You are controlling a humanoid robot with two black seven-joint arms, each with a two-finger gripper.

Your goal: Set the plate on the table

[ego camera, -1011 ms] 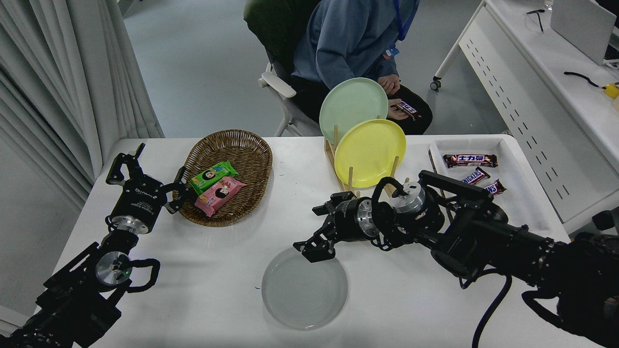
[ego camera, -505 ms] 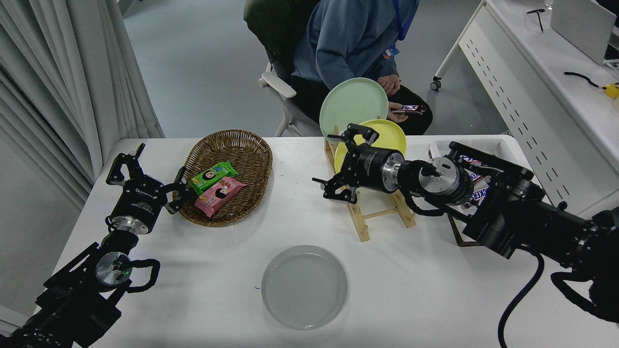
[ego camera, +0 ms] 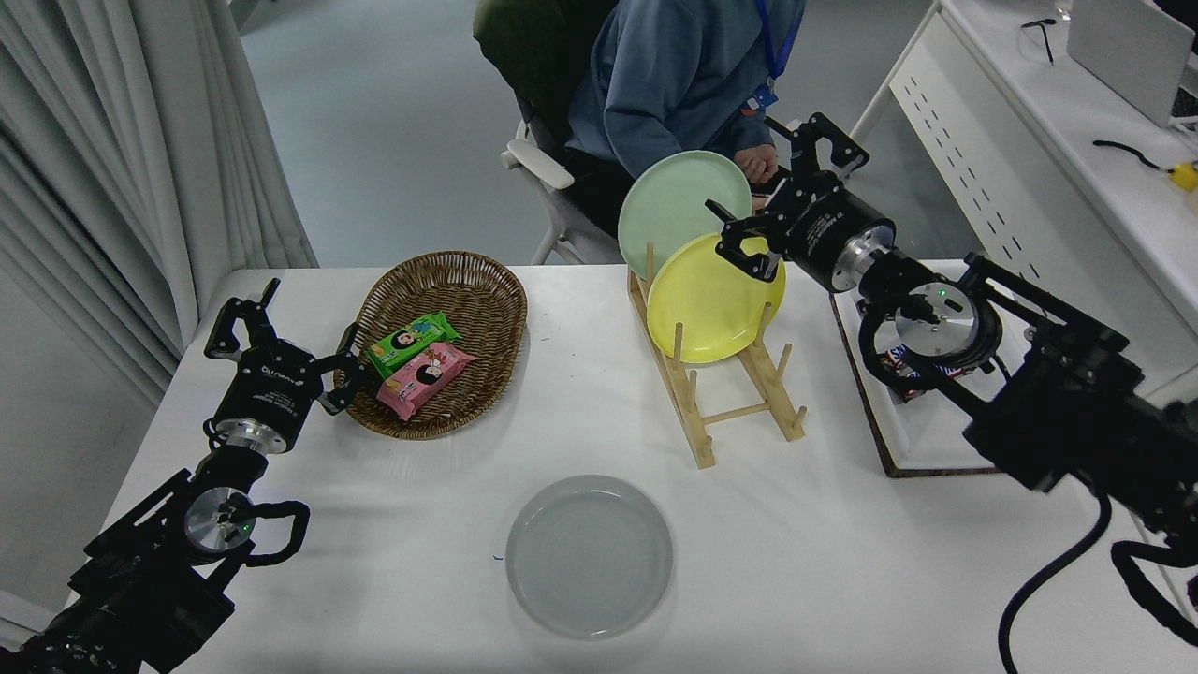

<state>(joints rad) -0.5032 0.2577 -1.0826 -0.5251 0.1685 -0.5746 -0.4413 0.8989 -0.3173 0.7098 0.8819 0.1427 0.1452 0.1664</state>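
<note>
The pale grey plate point(ego camera: 589, 554) lies flat on the white table point(ego camera: 393, 505), near the front edge and a little right of centre, with nothing touching it. My right gripper point(ego camera: 784, 197) is open and empty, raised high at the back right, above and just right of the yellow plate point(ego camera: 711, 300) in the wooden rack point(ego camera: 739, 398). It is far from the grey plate. My left gripper point(ego camera: 285, 337) is parked at the left, open, beside the wicker basket point(ego camera: 440, 337).
A pale green plate point(ego camera: 679, 201) stands behind the yellow one in the rack. The basket holds two snack packs. A white tray point(ego camera: 922, 431) with chocolate bars sits at the right edge under my right arm. A person point(ego camera: 674, 80) sits at the far side.
My right gripper has left the grey plate lying on the table and has risen and swung back and to the right, past the rack. The left arm has not moved.
</note>
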